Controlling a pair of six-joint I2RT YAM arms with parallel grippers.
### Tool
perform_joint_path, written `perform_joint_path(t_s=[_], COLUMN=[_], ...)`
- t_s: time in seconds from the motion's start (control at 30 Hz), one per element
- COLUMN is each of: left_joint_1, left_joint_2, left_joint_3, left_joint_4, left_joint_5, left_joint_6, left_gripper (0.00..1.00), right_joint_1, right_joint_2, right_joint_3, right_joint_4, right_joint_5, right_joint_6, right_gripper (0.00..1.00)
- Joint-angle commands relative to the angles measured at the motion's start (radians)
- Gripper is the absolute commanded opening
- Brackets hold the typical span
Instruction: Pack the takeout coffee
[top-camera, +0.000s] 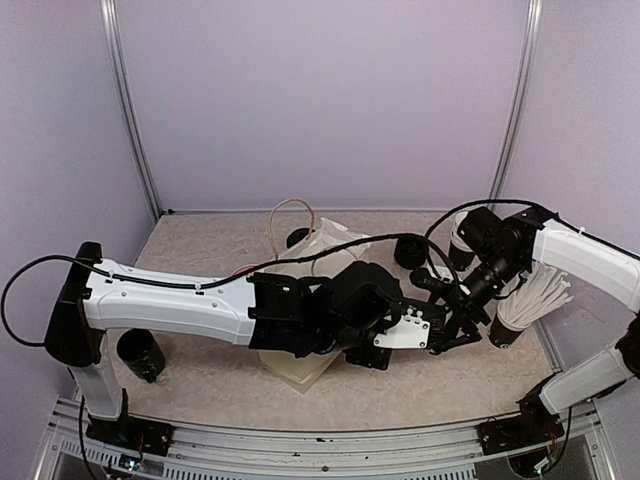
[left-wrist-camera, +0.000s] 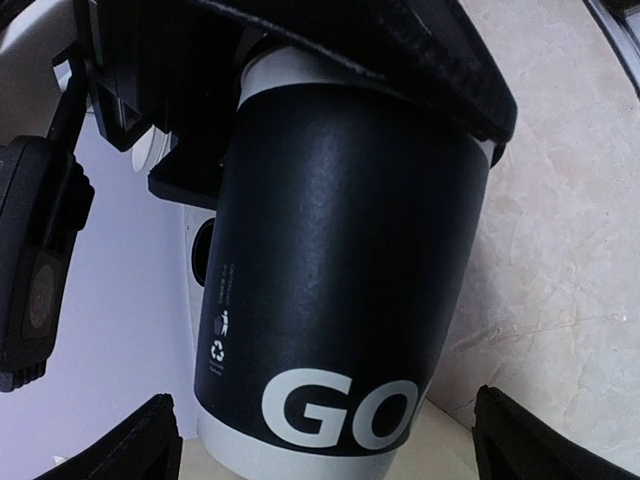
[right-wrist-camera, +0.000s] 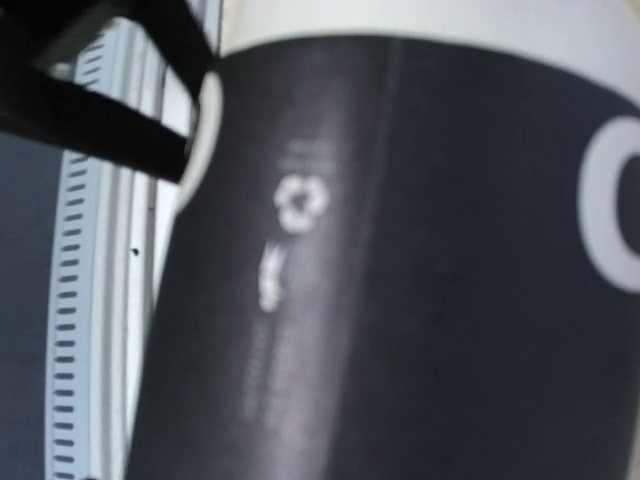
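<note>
Takeout cup (left-wrist-camera: 340, 250) off table, 3 o'clock of cream bag (top-camera: 335, 240). Long axis 12-to-6 in left wrist view. Left gripper (left-wrist-camera: 340, 450) spread wide, takeout cup dead ahead between fingers. Right gripper (top-camera: 455, 320) apparently clamped on its top end.

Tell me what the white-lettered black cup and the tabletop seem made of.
The black cup: probably coated paper, matte with a soft sheen, a side seam and white print with a recycling mark. The tabletop: beige, smooth, faintly veined, like marble-pattern laminate or stone; the look leaves open which.
</note>
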Motion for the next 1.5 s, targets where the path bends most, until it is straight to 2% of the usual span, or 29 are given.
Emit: perform_joint_path(t_s=[0.0, 0.37, 0.6, 0.7, 0.73, 0.83, 1.03, 1.17, 1.3, 1.47], left_joint_1=[0.001, -0.018, -0.029, -0.025, -0.022, -0.01, 0.033, 0.081, 0.129, 0.176], left_joint_2=[0.031, 0.085, 0.078, 0.077, 0.076, 0.064, 0.004, -0.036, -0.077, -0.095], left_joint_3=[0.029, 0.019, 0.021, 0.023, 0.024, 0.018, -0.027, -0.058, -0.105, -0.145], left_joint_4=[0.059, 0.128, 0.13, 0.125, 0.119, 0.111, 0.16, 0.244, 0.368, 0.489], left_joint_5=[-0.071, -0.179, -0.175, -0.175, -0.171, -0.142, -0.027, 0.076, 0.191, 0.272], left_joint_6=[0.059, 0.144, 0.126, 0.103, 0.091, 0.045, -0.074, -0.215, -0.356, -0.487], left_gripper=[0.98, 0.87, 0.77, 0.71, 0.69, 0.64, 0.64, 0.64, 0.64, 0.65], right_joint_1=[0.014, 0.03, 0.03, 0.03, 0.031, 0.029, -0.024, -0.16, -0.202, -0.205], right_joint_2=[0.015, 0.051, 0.073, 0.073, 0.07, 0.047, -0.025, -0.096, -0.081, -0.113], right_joint_3=[0.024, 0.06, 0.063, 0.077, 0.086, 0.14, 0.309, 0.344, 0.37, 0.356], right_joint_4=[-0.035, -0.039, -0.022, -0.022, -0.026, -0.047, 0.018, 0.172, 0.123, 0.06], right_joint_5=[-0.044, -0.059, -0.043, -0.05, -0.051, -0.044, 0.026, -0.062, -0.142, -0.159], right_joint_6=[-0.023, 0.003, 0.029, 0.035, 0.036, 0.037, 0.085, 0.181, 0.166, 0.113], right_gripper=[0.84, 0.84, 0.84, 0.89, 0.97, 1.0, 0.99, 0.99, 0.99, 0.92])
